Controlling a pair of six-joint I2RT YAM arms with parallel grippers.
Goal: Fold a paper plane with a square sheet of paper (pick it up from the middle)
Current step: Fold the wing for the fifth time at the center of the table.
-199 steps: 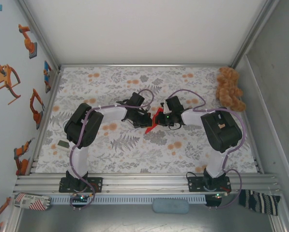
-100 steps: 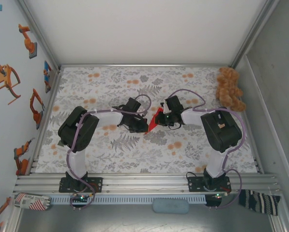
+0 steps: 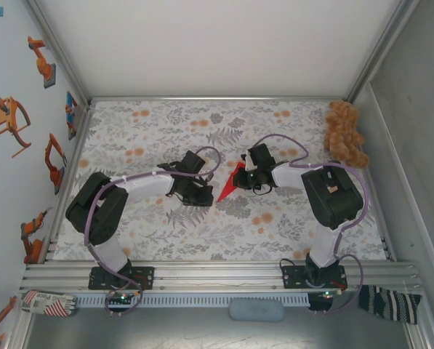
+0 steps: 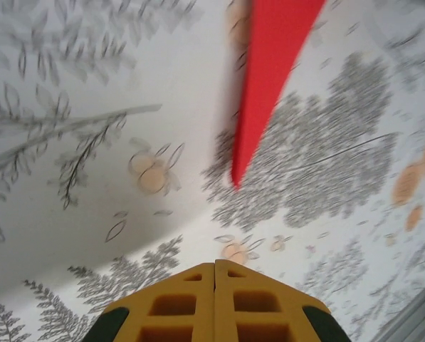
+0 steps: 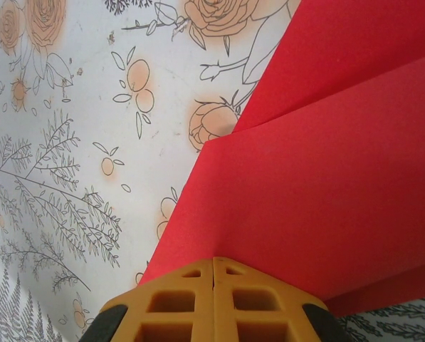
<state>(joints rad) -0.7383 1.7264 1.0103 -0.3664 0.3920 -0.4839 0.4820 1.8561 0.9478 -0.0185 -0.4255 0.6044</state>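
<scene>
At the middle of the desk, the red plane is held down by the right fingers, which are pressed together on its wide tail end. From the right wrist, the paper runs straight into the closed tips, with two layered flaps and a crease spreading away from them. Pressing there probably keeps the folded layers stacked, so the thin sheet cannot spring open. From above, the plane slants with its sharp tip aimed near-left, toward the left arm, while the right arm reaches in from the right. The left wrist view puts that tip a little way above the flowered cloth with a soft shadow beside it, so the nose seems to be off the surface, though blur makes this uncertain. The left fingers are also pressed together, with nothing between them. They sit just left of the tip and apart from it, which leaves the whole plane to one holder and avoids crumpling the nose. Judging by the kite-like outline and the point, the folding looks nearly or fully done. What seems left is for the left fingers to go back to the plane and press its fold without bending the tail. A teddy bear sits well apart at the far right corner, playing no part.
</scene>
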